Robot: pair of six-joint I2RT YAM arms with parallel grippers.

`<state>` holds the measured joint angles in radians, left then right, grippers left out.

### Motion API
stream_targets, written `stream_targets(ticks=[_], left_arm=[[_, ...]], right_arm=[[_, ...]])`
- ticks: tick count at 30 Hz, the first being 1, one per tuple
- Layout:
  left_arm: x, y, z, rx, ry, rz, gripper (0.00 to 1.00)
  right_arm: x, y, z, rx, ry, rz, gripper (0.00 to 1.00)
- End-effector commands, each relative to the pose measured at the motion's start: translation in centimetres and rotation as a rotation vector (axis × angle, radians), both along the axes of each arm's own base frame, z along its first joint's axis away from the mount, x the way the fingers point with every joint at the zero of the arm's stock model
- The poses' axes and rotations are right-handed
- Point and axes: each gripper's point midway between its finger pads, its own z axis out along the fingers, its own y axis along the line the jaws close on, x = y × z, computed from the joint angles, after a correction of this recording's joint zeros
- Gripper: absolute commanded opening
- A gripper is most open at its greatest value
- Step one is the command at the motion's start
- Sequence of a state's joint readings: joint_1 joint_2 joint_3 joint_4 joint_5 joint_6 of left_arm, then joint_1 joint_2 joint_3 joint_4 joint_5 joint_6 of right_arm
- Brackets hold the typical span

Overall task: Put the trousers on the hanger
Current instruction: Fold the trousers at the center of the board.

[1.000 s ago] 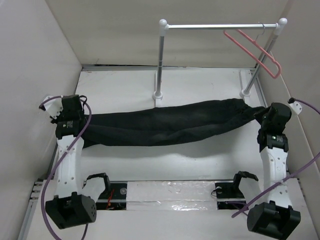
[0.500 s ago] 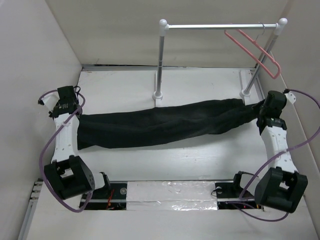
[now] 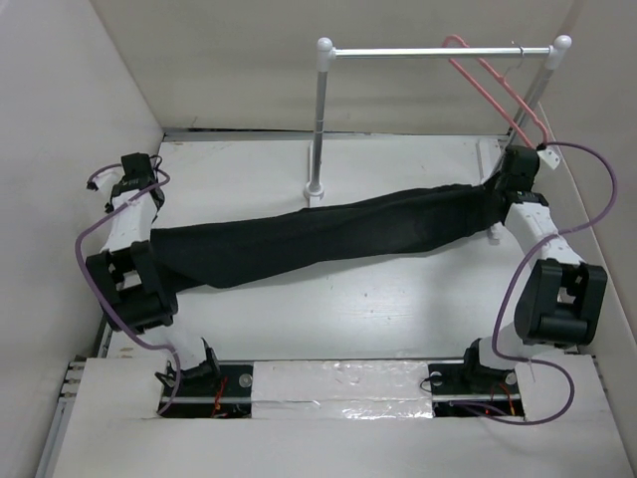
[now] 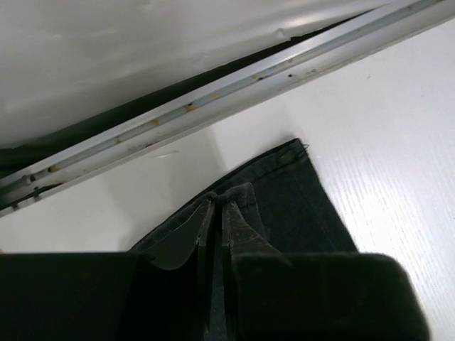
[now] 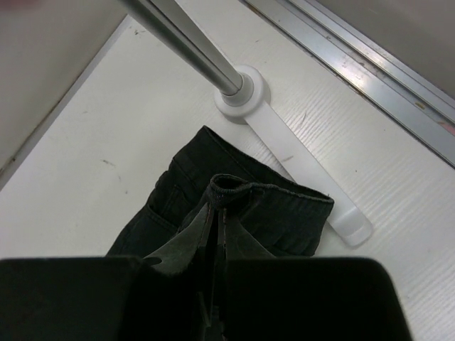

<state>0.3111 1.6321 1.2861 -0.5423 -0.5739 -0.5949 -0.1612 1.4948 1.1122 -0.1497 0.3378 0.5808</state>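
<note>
Left gripper (image 4: 215,204) and right gripper (image 5: 217,204) each pinch tight on the trousers (image 3: 318,234), stretched from 9 to 2 o'clock. Hold them taut and thread the right end through the hanger (image 3: 489,84) at 1 o'clock.

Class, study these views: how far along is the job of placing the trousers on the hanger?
Done: the left pincer and right pincer are each shut on one end of the trousers. In hand: the trousers are stretched between them across the table. Left: the hanger hangs bare on the rail; nothing is draped over it yet.
</note>
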Motion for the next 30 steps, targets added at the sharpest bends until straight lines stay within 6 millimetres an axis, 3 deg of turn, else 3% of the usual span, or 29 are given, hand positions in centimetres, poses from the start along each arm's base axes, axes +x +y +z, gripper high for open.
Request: stream_targets(ticks=[1,8,12,14,15,16,17,18,19,24,25,26,27,28,29,30], left_arm=[[2.8,1.4,1.6,0.086,-0.046,0.002,0.0],[6.1,2.4,0.0,0.089,-0.049,0.005,0.0],[6.2,2.6,-2.0,0.085,-0.002,0.016,0.03],[6.1,2.7,-2.7,0.084,0.018,0.017,0.21],[6.2,2.7,-2.6,0.082,0.014,0.013,0.33],[6.5,2.5,-2.4,0.073,0.0,0.004,0.54],[7.2,2.1,-1.6,0.051,-0.042,-0.021,0.63],[7.6,1.9,-1.0,0.044,-0.064,-0.034,0.71],[7.9,1.3,-0.5,0.039,-0.08,-0.054,0.78],[6.4,-0.6,3.0,0.025,-0.202,-0.08,0.77],[5.8,-1.0,3.8,0.023,-0.235,-0.08,0.77],[5.4,-1.6,6.5,0.031,-0.335,-0.098,0.76],[4.0,-2.1,5.5,0.016,-0.327,-0.099,0.75],[3.2,-2.7,6.1,0.004,-0.353,-0.102,0.73],[1.9,-2.8,8.1,0.009,-0.421,-0.099,0.7],[0.7,-3.5,6.7,-0.035,-0.413,-0.111,0.69]], right_arm=[[2.9,-1.9,4.5,-0.102,-0.128,-0.081,0.06],[6.0,-1.8,2.3,-0.122,-0.08,-0.072,0.07],[6.5,-1.5,0.7,-0.107,-0.058,-0.05,0.12],[7.0,-1.0,0.8,-0.088,-0.086,-0.028,0.2],[7.1,-0.7,1.1,-0.081,-0.096,-0.015,0.39],[7.2,-0.5,1.3,-0.08,-0.101,0.001,0.49],[7.1,-0.3,1.5,-0.07,-0.103,0.01,0.61],[6.7,0.0,2.1,-0.062,-0.116,0.015,0.87],[6.5,0.3,2.5,-0.052,-0.125,0.028,0.97],[3.9,3.1,4.1,0.01,-0.208,0.125,1.0],[2.2,3.6,4.1,0.019,-0.231,0.136,1.0],[1.5,4.4,4.0,0.045,-0.248,0.167,1.0],[0.8,5.4,4.0,0.054,-0.264,0.196,1.0],[0.1,5.6,4.2,0.052,-0.296,0.207,1.0],[-1.7,6.5,3.0,0.073,-0.292,0.238,1.0],[-2.4,7.8,2.5,0.088,-0.298,0.28,1.0]])
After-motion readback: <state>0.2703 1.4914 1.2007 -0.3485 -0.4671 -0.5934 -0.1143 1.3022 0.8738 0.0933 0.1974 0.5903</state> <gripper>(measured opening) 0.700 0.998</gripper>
